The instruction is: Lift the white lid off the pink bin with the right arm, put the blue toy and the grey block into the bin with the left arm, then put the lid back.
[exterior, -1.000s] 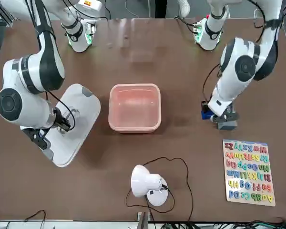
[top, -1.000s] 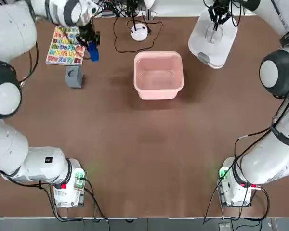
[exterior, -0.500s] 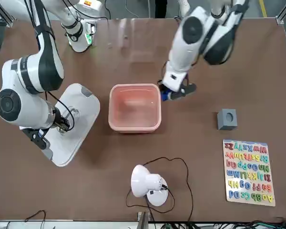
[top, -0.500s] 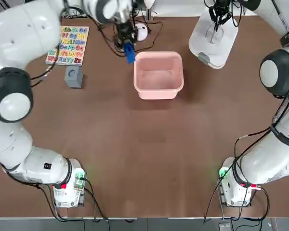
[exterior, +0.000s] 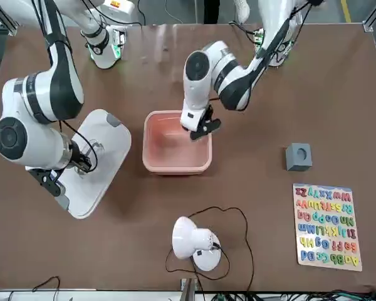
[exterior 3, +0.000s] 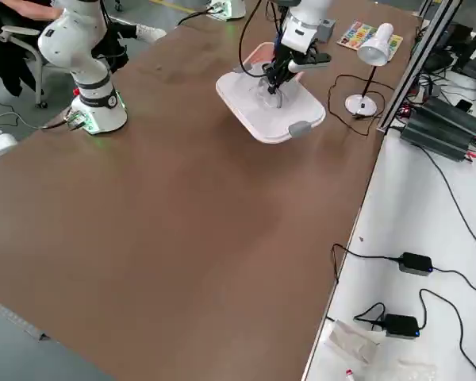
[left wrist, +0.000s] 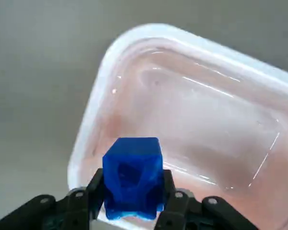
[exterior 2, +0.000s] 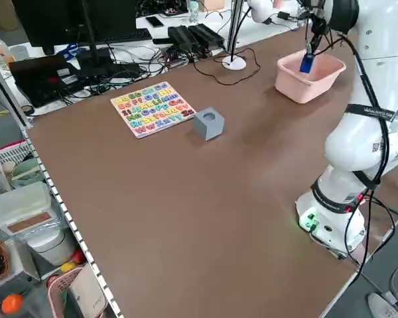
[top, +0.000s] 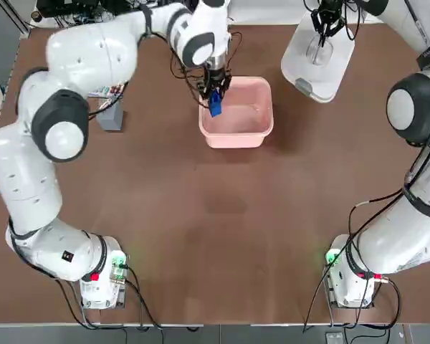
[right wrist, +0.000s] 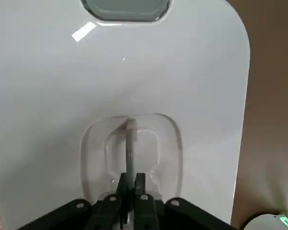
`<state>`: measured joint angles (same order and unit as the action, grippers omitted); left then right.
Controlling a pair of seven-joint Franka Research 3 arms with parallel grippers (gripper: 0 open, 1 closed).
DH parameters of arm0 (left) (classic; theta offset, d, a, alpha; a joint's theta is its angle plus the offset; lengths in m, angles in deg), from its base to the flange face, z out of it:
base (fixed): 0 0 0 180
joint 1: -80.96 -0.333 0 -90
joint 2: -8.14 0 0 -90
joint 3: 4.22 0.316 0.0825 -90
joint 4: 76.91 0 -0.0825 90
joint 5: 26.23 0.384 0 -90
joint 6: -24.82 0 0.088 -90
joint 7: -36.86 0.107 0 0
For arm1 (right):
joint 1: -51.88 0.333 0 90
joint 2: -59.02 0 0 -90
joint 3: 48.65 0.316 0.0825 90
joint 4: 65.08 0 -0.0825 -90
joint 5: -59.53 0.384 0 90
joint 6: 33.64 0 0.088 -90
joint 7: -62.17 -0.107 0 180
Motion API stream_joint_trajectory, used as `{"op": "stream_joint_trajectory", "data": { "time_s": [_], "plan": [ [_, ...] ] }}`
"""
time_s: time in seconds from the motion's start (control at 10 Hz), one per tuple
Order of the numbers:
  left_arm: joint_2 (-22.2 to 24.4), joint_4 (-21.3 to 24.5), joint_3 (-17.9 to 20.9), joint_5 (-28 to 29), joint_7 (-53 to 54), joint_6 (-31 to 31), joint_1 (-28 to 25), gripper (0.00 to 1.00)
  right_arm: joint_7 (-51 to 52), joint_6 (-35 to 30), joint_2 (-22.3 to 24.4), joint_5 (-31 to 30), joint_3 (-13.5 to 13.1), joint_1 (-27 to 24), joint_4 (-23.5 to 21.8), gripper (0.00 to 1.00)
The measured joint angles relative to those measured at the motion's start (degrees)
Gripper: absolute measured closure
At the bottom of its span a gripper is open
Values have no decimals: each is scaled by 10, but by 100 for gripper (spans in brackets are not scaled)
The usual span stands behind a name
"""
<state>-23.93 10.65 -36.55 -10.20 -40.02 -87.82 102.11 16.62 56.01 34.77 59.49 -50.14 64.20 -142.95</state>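
The left hand [left wrist: 134,191] is closed on the blue toy [left wrist: 133,177], one finger pressed to each side of it, and is positioned over the rim of the pink bin [top: 236,115], at the side of the bin facing the left arm. The toy projects beyond the fingertips and is above the bin, which lies below the hand on the table [top: 201,236]. The bin is uncovered, and its floor is visible beneath the hand. The grey block [exterior: 298,157] rests on the table to the left of the left hand, well apart from it, with a round hole visible in one face. The alphabet board [exterior 2: 153,109] lies flat beside the block, also to the left of the hand. A white lamp [exterior: 194,241] stands on the table beyond the bin, on the far side of the left hand from the robot's bases. The right hand [right wrist: 133,184] is shut on the clear handle of the white lid [right wrist: 197,96], its fingers on either side of the upright grip. The lid is directly beneath that hand, to the right of the bin and apart from it, one grey clip visible at its edge.
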Motion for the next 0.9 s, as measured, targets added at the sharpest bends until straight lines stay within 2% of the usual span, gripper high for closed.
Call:
{"op": "stream_joint_trajectory", "data": {
  "time_s": [0.1, 0.3, 0.4, 0.6, 0.8, 0.9],
  "plan": [
    [0, -3, 0, 5, 0, 1, -1, 37, 0, 0, 0, 0, 0, 0, 0, 93],
    [12, -14, 1, 7, 0, 9, -13, 7, 0, -1, 0, 0, 0, -1, 0, 93],
    [26, -18, 2, 7, 5, 27, -31, 0, 0, -1, 0, 0, 0, -1, 0, 93],
    [61, -9, -11, 5, 84, 73, -101, 0, 0, -2, 0, 0, 0, -1, 0, 93],
    [94, 51, -50, 4, 178, 63, -203, 0, 0, -4, 0, 0, 0, -2, 0, 93],
    [111, 99, -69, 5, 212, 26, -260, 0, 0, -4, 0, 0, 0, -2, 0, 93]
  ]
}}
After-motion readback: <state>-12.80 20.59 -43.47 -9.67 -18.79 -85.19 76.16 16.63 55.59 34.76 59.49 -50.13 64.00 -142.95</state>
